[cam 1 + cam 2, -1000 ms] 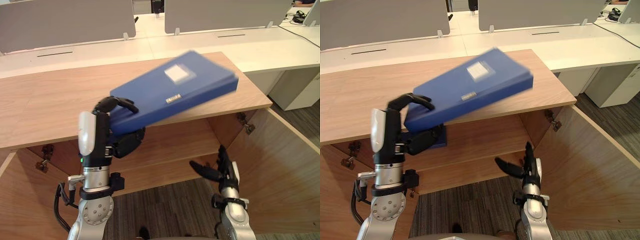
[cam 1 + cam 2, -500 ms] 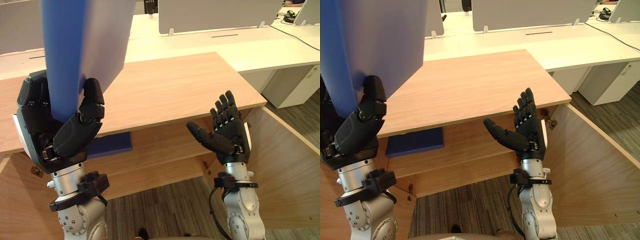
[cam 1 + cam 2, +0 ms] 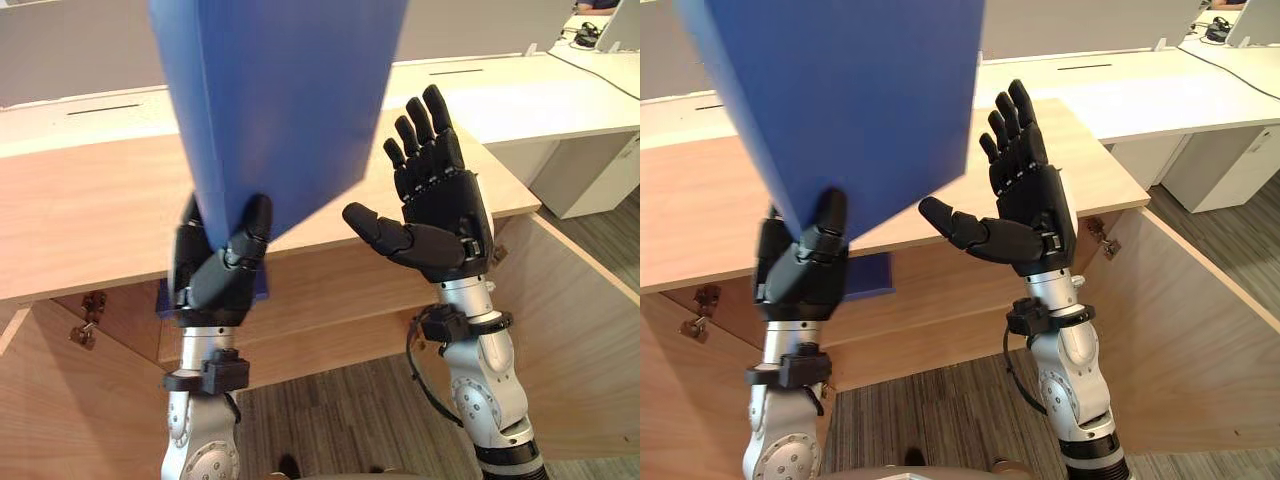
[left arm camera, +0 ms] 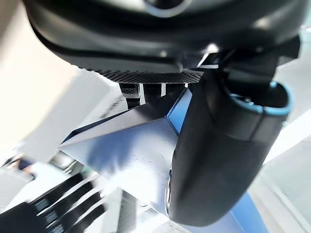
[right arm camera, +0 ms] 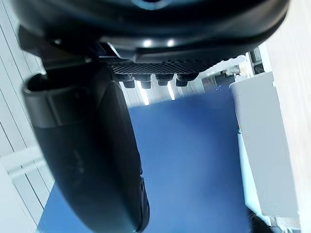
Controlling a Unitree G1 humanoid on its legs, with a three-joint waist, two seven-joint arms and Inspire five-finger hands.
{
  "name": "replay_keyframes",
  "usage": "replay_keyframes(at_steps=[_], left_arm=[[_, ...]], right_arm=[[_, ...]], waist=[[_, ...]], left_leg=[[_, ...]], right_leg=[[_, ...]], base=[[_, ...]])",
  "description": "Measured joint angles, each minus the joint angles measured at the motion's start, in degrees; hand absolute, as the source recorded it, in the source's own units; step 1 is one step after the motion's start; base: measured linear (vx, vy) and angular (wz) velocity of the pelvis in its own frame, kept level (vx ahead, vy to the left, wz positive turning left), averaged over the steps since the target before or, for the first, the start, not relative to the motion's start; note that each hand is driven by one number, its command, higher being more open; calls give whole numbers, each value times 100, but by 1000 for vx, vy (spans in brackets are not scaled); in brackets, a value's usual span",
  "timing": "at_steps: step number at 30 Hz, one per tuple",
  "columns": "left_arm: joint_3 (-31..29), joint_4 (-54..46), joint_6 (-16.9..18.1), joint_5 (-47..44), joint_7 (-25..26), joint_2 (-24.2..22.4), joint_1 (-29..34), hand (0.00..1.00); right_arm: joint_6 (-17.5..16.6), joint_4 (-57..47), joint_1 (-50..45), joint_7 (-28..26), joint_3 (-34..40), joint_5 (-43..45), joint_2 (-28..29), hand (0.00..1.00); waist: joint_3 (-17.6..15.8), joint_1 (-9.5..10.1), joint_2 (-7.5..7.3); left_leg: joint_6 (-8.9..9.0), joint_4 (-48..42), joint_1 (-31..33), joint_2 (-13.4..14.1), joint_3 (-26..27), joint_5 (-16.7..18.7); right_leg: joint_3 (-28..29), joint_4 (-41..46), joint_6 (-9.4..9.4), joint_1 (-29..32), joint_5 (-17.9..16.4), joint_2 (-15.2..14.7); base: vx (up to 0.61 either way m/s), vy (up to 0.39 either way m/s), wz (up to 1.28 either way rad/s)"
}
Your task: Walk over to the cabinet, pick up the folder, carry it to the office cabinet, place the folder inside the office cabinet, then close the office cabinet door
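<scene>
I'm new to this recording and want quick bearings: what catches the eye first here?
A blue folder stands upright close to the camera, gripped at its lower end by the left hand. Beside it the right hand is raised with fingers spread and palm toward the folder. Behind both is a wooden cabinet, its door open on the right.

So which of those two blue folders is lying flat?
The lower folder, on the cabinet shelf behind the left robot hand, lies flat. The raised folder stands on end in the air, pinched at its lower corner by that hand.
</scene>
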State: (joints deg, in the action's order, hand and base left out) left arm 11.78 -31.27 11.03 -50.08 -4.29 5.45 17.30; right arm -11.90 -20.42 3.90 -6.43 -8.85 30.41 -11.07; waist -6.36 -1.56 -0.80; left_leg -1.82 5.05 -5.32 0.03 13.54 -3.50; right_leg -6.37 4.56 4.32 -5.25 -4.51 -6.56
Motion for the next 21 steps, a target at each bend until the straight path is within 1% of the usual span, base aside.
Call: replay_keyframes(at_steps=[1, 3, 4, 8, 12, 17, 19, 21], left_arm=[[5, 136, -79, -291, -41, 40, 35, 0], [25, 304, -140, -589, -145, 112, 83, 0], [123, 399, -201, -850, -233, 239, 152, 0], [381, 501, -299, -1221, -270, 544, 375, 0], [458, 522, -307, -1322, -281, 771, 388, 0], [636, 522, -309, -1334, -438, 1046, 391, 0], [663, 528, -314, -1384, -443, 1107, 391, 0], [676, 529, -320, -1427, -443, 1187, 391, 0]], right_arm=[[0, 142, 50, 0, 0, 116, -120, 100], [8, 298, 146, 0, -7, 180, -258, 100], [16, 470, 288, 3, -18, 221, -374, 100], [20, 867, 682, 8, -12, 382, -777, 100], [19, 1189, 947, 10, -41, 381, -1012, 100], [19, 1822, 1374, 63, -48, 382, -1083, 100], [22, 1968, 1458, 6, -75, 383, -1168, 100], [28, 2266, 1647, -124, -184, 478, -1297, 100]], waist=[[2, 0, 3], [2, 1, 4], [4, 3, 6], [6, -1, 11], [17, -9, 28], [23, 48, 38], [42, 50, 63], [84, 43, 133]], left_leg=[[-11, 0, 13, -8, -17, -9], [-24, 0, 29, -18, -39, -19], [-30, 1, 37, -26, -43, -24], [-61, 0, 92, -62, -86, -51], [-90, -1, 141, -95, -175, -84], [-101, -1, 196, -113, -241, -114], [-111, -1, 239, -123, -270, -130], [-132, -2, 293, -139, -305, -158]], right_leg=[[-15, 0, 7, 3, 4, -8], [-35, 0, 12, 8, 7, -19], [-38, -1, 21, 14, 12, -27], [-69, -3, 44, 51, 26, -61], [-159, -17, 53, 52, 32, -91], [-231, -63, 58, 63, 63, -104], [-264, -64, 57, 88, 66, -111], [-301, -69, 64, 108, 81, -125]], base=[[-20, 8, 6], [-18, 5, 6], [-22, 10, 5], [-16, 15, 5], [-8, 9, 11], [-17, 6, 9], [-10, 7, 10], [5, 12, 9]])
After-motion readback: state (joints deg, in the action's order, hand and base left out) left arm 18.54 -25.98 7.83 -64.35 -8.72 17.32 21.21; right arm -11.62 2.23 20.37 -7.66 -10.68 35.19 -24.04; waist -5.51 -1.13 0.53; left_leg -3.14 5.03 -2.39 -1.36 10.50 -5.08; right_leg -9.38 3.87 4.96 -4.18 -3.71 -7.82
